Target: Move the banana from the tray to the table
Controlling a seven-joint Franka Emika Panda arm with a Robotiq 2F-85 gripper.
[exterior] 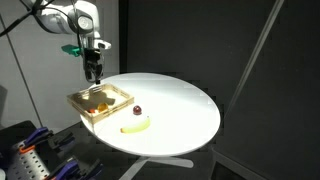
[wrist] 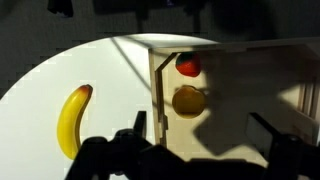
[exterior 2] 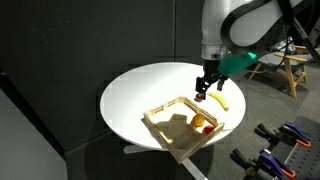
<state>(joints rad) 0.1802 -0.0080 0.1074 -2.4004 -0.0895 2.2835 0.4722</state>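
Observation:
The yellow banana [exterior: 135,126] [exterior 2: 219,101] lies on the white round table [exterior: 180,100] [exterior 2: 140,90], just outside the light wooden tray [exterior: 110,111] [exterior 2: 162,107]. In the wrist view the banana [wrist: 72,120] rests on the white top to the left of the tray's wall [wrist: 155,95]. My gripper [exterior: 93,76] [exterior 2: 207,90] [wrist: 200,135] hangs over the tray, open, with nothing between its fingers.
Inside the tray sit a round orange-yellow item [wrist: 188,101] [exterior 2: 198,122] and a red item [wrist: 187,66]. A small dark red object [exterior: 136,111] lies on the table near the banana. Dark curtains surround the table; clamps and tools lie off its edge [exterior 2: 275,150].

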